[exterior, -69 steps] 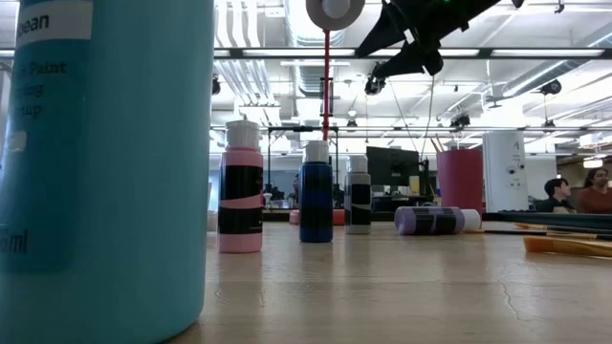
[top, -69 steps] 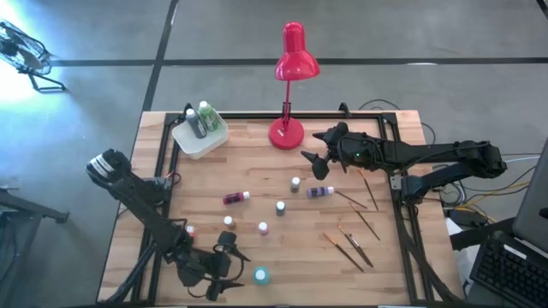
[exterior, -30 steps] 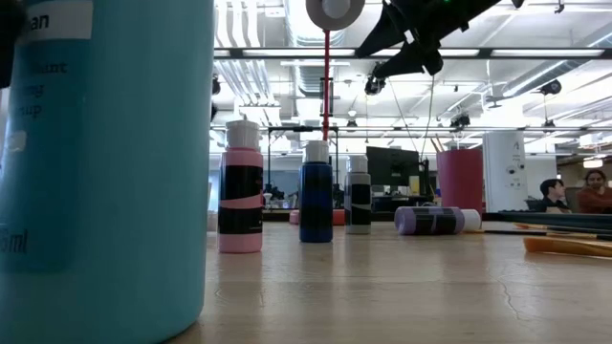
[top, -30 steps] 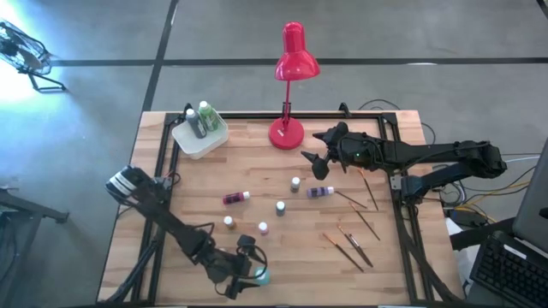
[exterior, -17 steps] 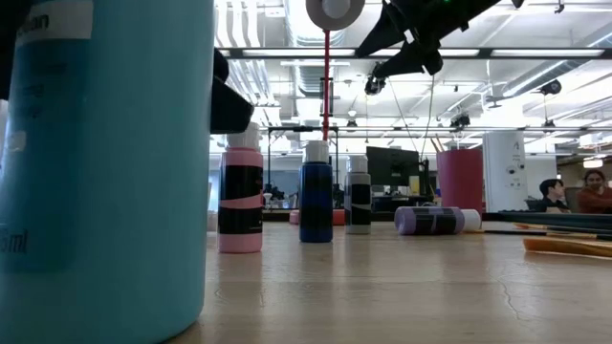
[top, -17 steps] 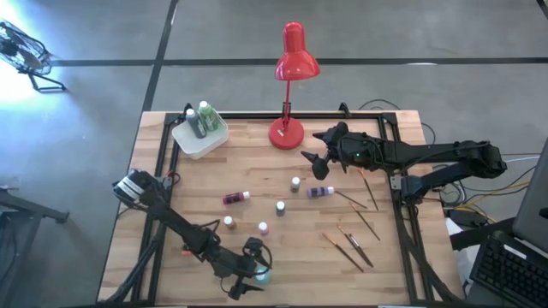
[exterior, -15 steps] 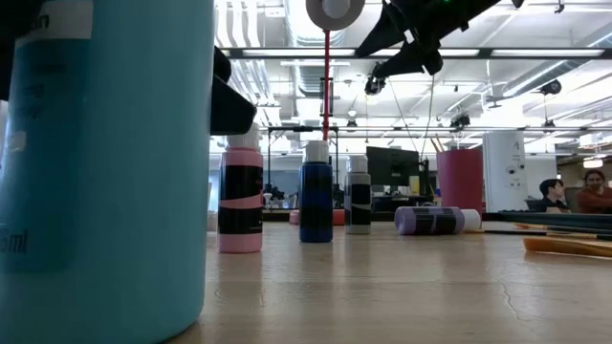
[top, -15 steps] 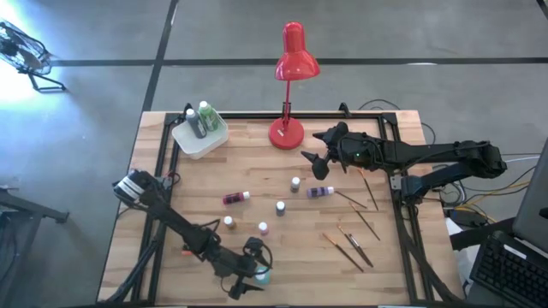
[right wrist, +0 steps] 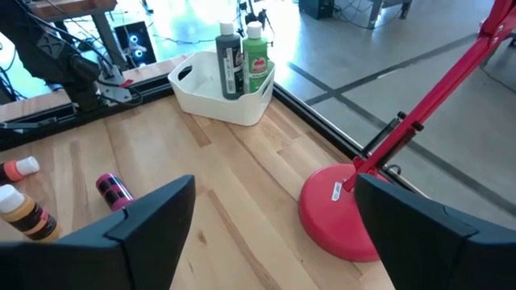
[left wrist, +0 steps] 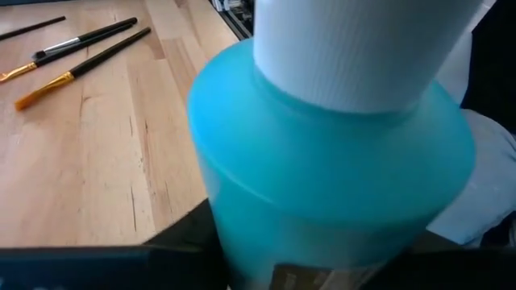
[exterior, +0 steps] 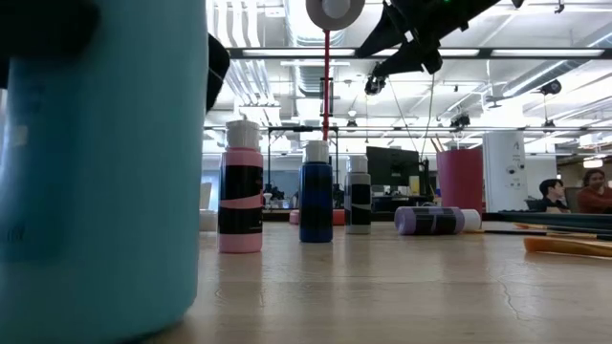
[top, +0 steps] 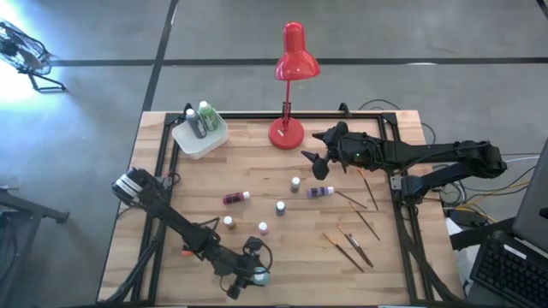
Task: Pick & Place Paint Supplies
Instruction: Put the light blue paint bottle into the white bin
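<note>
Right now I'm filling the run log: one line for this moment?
left claw | around teal bottle | near table edge | right claw | open, beside red lamp | bin: two bottles

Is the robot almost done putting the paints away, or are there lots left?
Lots left. Two bottles, a green one and a dark one, stand in the white bin. The left gripper is at the teal bottle on the table's near edge. Bottles like the purple one and pink one, plus the paintbrushes, remain on the table. The right gripper waits open near the red lamp.
</note>
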`<state>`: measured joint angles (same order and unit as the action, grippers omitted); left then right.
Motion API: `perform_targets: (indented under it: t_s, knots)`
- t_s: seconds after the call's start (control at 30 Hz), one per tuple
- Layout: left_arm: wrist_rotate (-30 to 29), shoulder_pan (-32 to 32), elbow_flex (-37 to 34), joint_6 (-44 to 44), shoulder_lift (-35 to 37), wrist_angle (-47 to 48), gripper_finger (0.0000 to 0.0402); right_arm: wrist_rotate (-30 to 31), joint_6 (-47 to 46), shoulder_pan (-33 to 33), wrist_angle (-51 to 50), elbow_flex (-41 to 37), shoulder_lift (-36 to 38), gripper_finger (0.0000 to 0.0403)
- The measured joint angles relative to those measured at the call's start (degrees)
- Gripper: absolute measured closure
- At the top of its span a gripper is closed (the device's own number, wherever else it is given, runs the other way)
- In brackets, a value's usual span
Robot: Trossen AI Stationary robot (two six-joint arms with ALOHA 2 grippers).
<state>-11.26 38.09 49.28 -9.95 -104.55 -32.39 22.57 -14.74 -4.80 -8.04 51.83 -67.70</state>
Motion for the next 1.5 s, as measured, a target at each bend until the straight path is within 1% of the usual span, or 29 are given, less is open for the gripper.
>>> perform_targets:
  t_s: [0.1,0.2,0.3,0.4,0.5,0.7,0.77,0.9,1.0,1.13,1.27,1.5]
  knots:
    - [0.0,0.0,0.0,0.3,2.0,2.7,0.0233,0.0,0.3,0.0,0.1,0.0,0.0,0.0079]
    - [-0.2,0.0,0.0,-0.1,5.7,6.7,0.0233,-0.5,0.1,0.0,0.1,0.0,0.0,0.0086]
    - [-1.4,0.0,0.0,-0.1,11.1,9.7,0.0233,-4.3,-1.8,0.1,0.1,0.0,0.0,0.0093]
    - [-5.1,0.0,0.1,0.0,17.2,12.6,0.0233,-8.9,-3.1,1.1,0.4,0.0,0.0,0.0099]
    - [-10.8,0.0,0.1,1.1,23.4,15.6,0.0233,-10.2,-3.5,3.8,1.7,0.0,0.0,0.0101]
    - [-30.2,-0.6,0.1,7.7,34.3,17.6,0.0233,-10.2,-0.1,10.8,9.4,-0.2,0.0,0.0088]
    - [-34.7,-1.6,0.1,9.6,37.0,17.7,0.0233,-10.2,1.2,12.6,12.1,-0.2,0.0,0.0083]
    - [-34.7,-4.9,0.2,13.0,41.3,16.9,0.0233,-10.2,2.3,14.4,15.6,-0.2,0.0,0.0071]
    - [-34.1,-7.9,0.2,13.3,43.2,17.0,0.0233,-10.7,2.5,14.4,17.7,-0.2,-0.9,0.006]
    - [-29.1,-12.1,0.2,12.0,44.0,17.2,0.0233,-11.0,2.5,14.4,17.9,1.4,-4.9,0.0049]
    - [-24.6,-14.8,0.6,8.3,44.0,19.0,0.0233,-11.1,4.8,14.7,15.5,6.4,-9.5,0.0045]
    - [-23.6,-15.6,3.4,2.0,44.0,26.1,0.0233,-10.7,8.5,15.0,5.2,17.8,-16.5,0.0051]
